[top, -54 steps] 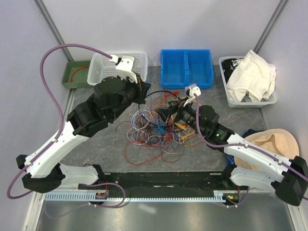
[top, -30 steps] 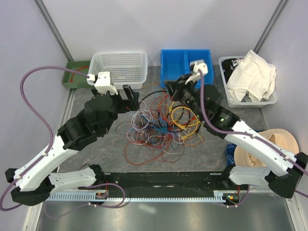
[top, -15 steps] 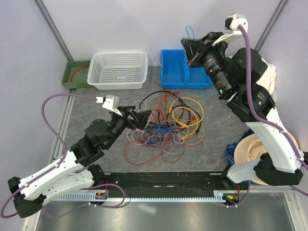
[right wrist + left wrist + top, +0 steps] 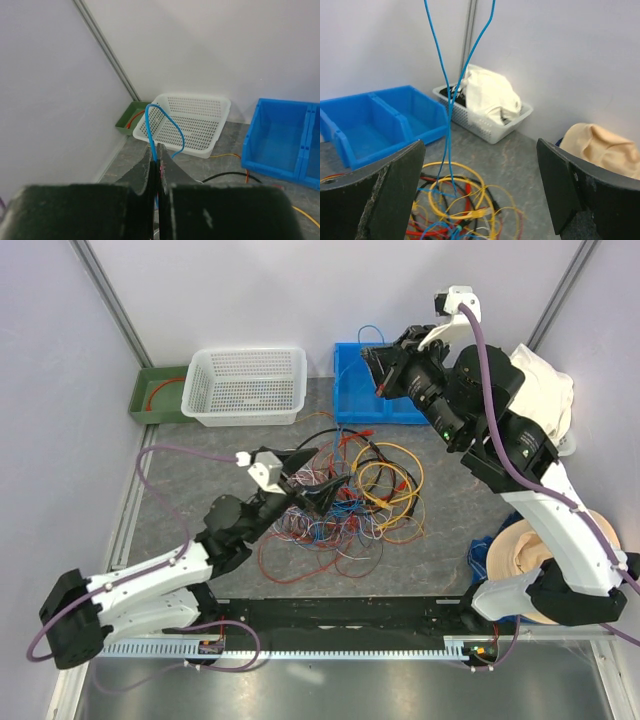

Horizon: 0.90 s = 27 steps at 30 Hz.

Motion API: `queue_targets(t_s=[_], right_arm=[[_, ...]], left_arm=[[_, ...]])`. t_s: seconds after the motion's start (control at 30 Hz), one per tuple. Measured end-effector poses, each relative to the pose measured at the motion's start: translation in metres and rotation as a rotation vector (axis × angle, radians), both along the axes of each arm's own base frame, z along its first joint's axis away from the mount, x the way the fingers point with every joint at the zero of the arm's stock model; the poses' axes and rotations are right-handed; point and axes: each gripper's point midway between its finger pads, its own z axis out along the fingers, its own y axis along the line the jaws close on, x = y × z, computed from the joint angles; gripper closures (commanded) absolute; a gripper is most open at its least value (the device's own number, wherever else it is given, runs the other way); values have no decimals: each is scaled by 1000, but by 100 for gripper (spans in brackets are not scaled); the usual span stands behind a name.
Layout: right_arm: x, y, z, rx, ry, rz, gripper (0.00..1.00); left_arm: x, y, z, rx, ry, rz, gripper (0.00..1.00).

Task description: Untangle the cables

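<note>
The cables [image 4: 345, 502] lie in a tangled pile of red, yellow, blue, white and black wires on the grey table. My right gripper [image 4: 372, 368] is raised high over the pile, shut on a thin blue cable [image 4: 165, 120] that loops above its jaws [image 4: 156, 150]. In the left wrist view the two strands of that blue cable [image 4: 449, 115] rise from the pile up out of frame. My left gripper [image 4: 322, 492] hovers above the pile, open wide [image 4: 480, 165], with yellow loops [image 4: 457, 197] lying beyond its fingers and nothing held.
A white mesh basket [image 4: 246, 386] and a green tray [image 4: 150, 395] stand at the back left, a blue bin [image 4: 352, 400] at the back middle. A basket of white cloth [image 4: 487, 107] and a tan hat [image 4: 545, 535] sit on the right.
My right gripper has risen from the pile to high above it, pulling the blue cable up. My left arm came down a little over the pile.
</note>
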Motion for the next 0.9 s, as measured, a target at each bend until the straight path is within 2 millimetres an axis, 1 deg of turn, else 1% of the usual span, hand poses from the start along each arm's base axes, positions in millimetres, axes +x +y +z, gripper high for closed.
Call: queue_targets(t_s=[0.1,0.2,0.27,0.33,0.47,0.53,0.57,0.6,0.63,0.67,0.7,0.73,0.8,0.9], right_arm=[[-4,3,1,14,5,27,100],[-10,5,4,30,9,58,100],[-15,6,5,41,12,80,100],[-20,6,6,50,18,104,100],[-29,5,9,60,22,136,100],[-33,2,11,65,22,144,100],[-35,0,12,67,21,145,100],[-37,-2,13,70,18,145,100],[-39,-4,15,73,15,145,100],[-41,-7,16,77,10,145,100],[-44,-10,18,81,6,145,100],[-47,-13,19,84,3,144,100],[-51,-18,21,90,-4,144,100],[-53,-24,19,88,-4,130,100]], left_arm=[[15,-14,-24,79,-2,26,0],[27,-22,-44,138,5,58,0],[36,-25,-53,166,6,80,0],[45,-28,-56,180,8,99,0],[62,-36,-50,172,1,124,0],[67,-40,-47,162,-7,125,3],[68,-42,-45,157,-13,120,7],[69,-45,-45,155,-15,116,24],[69,-47,-45,151,-19,108,35],[70,-51,-45,148,-19,95,50],[70,-56,-45,144,-20,81,79],[70,-60,-47,143,-18,67,98],[69,-67,-49,143,-18,38,98],[68,-69,-46,146,-28,25,98]])
